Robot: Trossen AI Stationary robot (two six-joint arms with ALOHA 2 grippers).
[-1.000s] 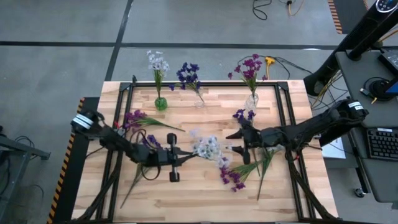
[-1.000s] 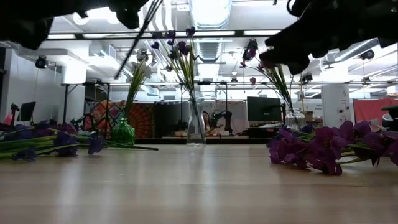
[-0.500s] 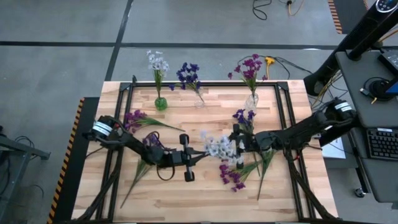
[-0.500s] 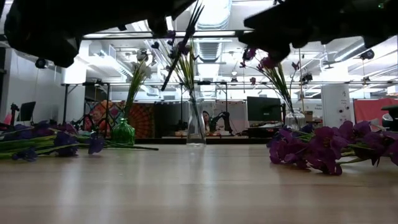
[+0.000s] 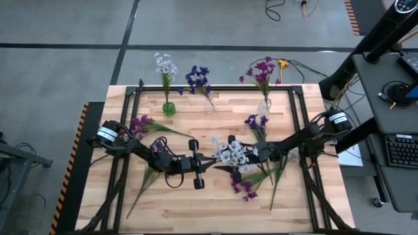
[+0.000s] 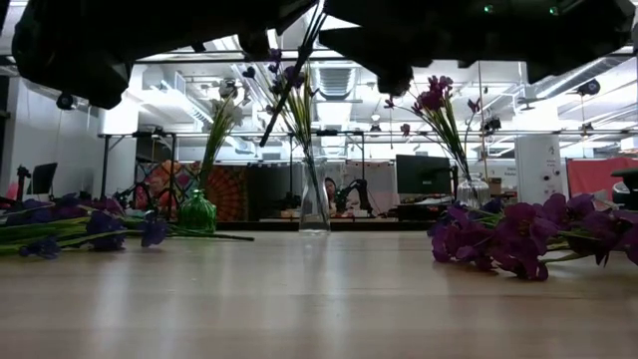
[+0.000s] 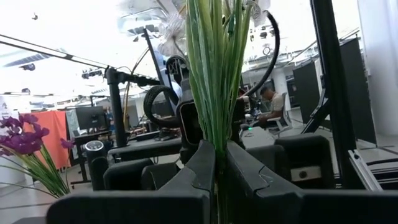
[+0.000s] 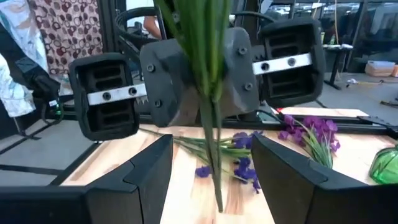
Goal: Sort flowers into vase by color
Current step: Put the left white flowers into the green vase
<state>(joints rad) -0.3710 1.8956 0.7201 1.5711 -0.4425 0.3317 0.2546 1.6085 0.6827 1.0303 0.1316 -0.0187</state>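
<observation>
At mid-counter we see the left end effector (image 7: 217, 165) pinching the green stems of a whitish sprig (image 5: 230, 151). The right end effector (image 8: 211, 158) faces it, fingers spread either side of those stems. Purple sprigs (image 5: 243, 186) lie on the counter to the left and right.

Pale sprig (image 7: 214, 74) blossoms cut off above in low view, arms' undersides (image 6: 130, 35) mere silhouettes

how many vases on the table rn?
3, all along the far edge: green vase on the left with pale sprigs, clear vase in the middle with dark blue ones, clear vase on the right with magenta ones. None seems hidden.
</observation>
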